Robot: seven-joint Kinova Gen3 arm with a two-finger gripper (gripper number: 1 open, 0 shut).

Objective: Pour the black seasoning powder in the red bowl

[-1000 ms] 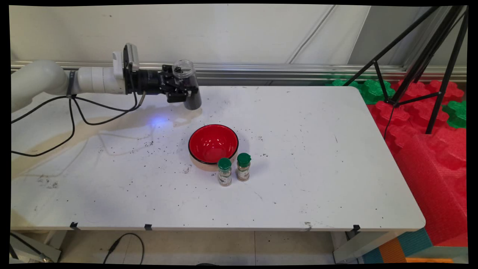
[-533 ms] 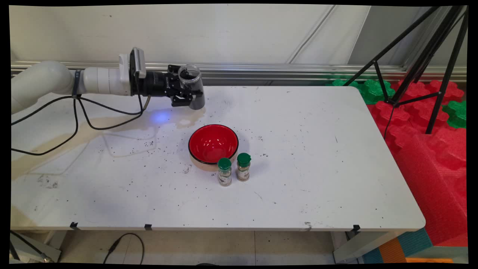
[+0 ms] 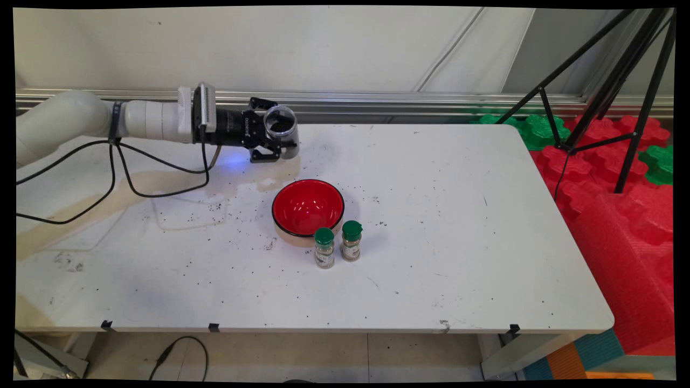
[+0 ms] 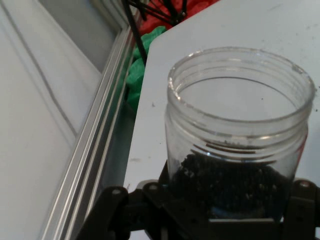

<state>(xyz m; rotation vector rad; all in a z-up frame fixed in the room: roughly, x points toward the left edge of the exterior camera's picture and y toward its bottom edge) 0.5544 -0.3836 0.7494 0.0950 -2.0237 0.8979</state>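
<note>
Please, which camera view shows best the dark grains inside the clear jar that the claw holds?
The hand view. It looks closely at the open clear jar, and the dark grains show plainly through its glass, heaped in the lower part. In the main view the jar is small in the claw, tilted, and its contents are only a dark patch.

Black gripper at about 10 o'clock from the bowl, closed on a clear jar with black grains dark in its bottom; the bowl itself is glossy red inside, black at the rim, tan outside. Two spice jars at the bowl's 5 o'clock: green caps, clear glass, brownish-grey fill. White table peppered with black specks, a tan shadow across its 9 to 10 o'clock side; red and green foam blocks at 3 o'clock.
</note>
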